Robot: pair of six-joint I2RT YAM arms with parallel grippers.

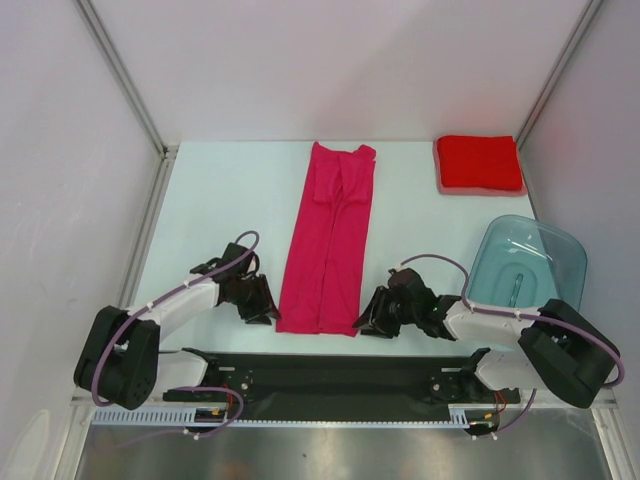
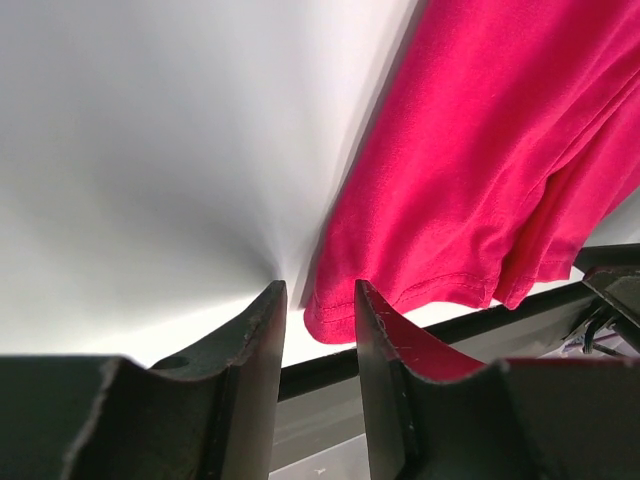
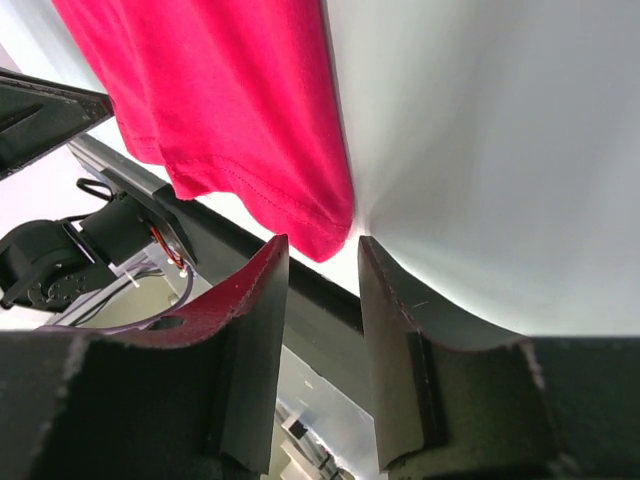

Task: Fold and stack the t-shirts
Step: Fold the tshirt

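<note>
The translucent blue-grey plastic tub sat at the right side of the white table, its near edge partly hidden behind my right arm. I saw only a faint mark on its floor and could not tell whether anything lay in it. Beyond it, in the far right corner, the brighter red cloth t-shirt lay folded into a flat square. The magenta-pink cloth t-shirt lay in the middle of the table, folded into a long narrow strip running from near to far, its hem end close to the black rail along the near edge. Both my arms reached low over the table and turned inward, one toward each near corner of that strip. My left claw stood partly open, the near left corner of the hem right at its tips. My right claw stood partly open as well, at the near right corner. Neither had closed on the cloth.
</note>
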